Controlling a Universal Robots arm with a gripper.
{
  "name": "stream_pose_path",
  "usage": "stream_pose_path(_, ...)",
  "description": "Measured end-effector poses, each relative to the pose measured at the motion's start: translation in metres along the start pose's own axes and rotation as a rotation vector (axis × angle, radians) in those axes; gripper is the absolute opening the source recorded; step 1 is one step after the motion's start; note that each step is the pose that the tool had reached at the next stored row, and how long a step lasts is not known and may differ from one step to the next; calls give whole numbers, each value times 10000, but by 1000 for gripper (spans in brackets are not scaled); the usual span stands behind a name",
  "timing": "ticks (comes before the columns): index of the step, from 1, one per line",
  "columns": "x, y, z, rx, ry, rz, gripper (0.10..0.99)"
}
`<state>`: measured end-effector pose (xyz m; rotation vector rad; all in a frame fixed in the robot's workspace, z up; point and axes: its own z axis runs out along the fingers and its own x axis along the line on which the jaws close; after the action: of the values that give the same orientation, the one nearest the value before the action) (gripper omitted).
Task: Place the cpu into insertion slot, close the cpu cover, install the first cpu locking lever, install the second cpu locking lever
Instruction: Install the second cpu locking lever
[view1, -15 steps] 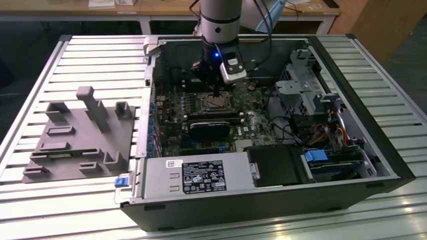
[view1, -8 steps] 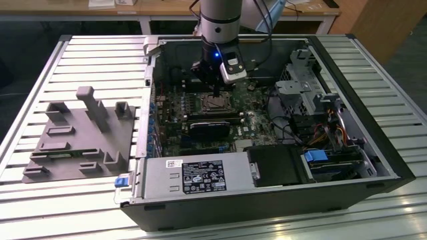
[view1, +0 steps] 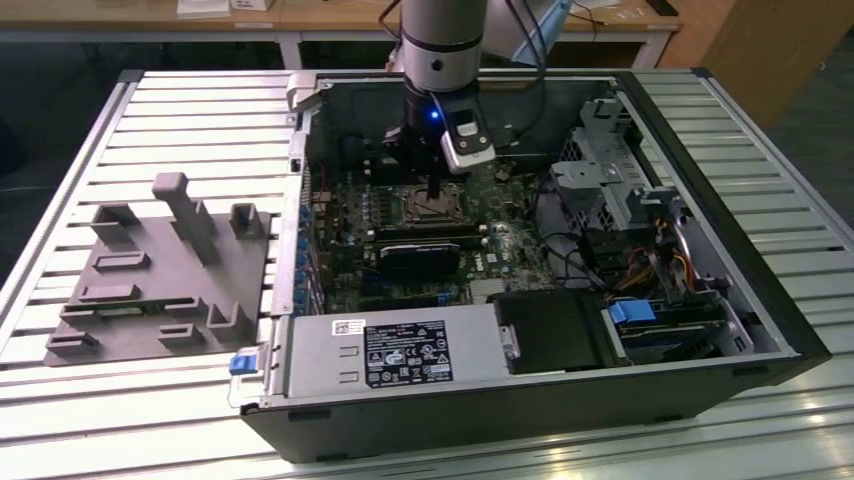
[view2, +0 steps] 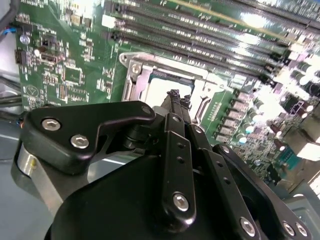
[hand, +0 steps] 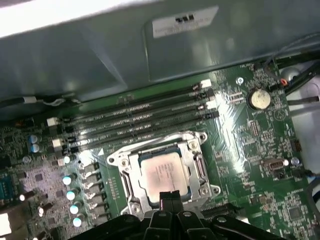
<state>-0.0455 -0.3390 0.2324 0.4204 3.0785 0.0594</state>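
The black gripper (hand: 169, 199), fingers pressed together, hovers over the pale silvery square cpu (hand: 162, 174) seated in its metal-rimmed insertion slot (hand: 200, 167); press squarely.

Green motherboard (hand: 250, 150) with fine pale traces, tiny silver dots. Cpu (hand: 161, 175) pale silvery-tan top, faint dark print. Cpu cover (hand: 192, 152) shiny silver frame; insertion slot (hand: 131, 176) dark inside a silvery rim. Memory slots (hand: 135, 120) long black stripes, white end clips. Capacitors (hand: 70, 192) pale blue-white tops. Coin battery (hand: 259, 98) silver. Gripper (view2: 175, 100) matte black, silver screw heads. In the exterior view: arm (view1: 441, 40) silver-grey, blue light at the wrist; computer case (view1: 747, 300) black; power supply (view1: 387, 355) grey with a black label; fixture (view1: 160, 280) plain grey, centre left; desk (view1: 80, 420) pale, ribbed in parallel slats.
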Motion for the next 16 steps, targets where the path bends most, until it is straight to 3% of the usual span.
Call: stream_pose_path(16, -39, -137, -31, 2, 1, 0, 102)
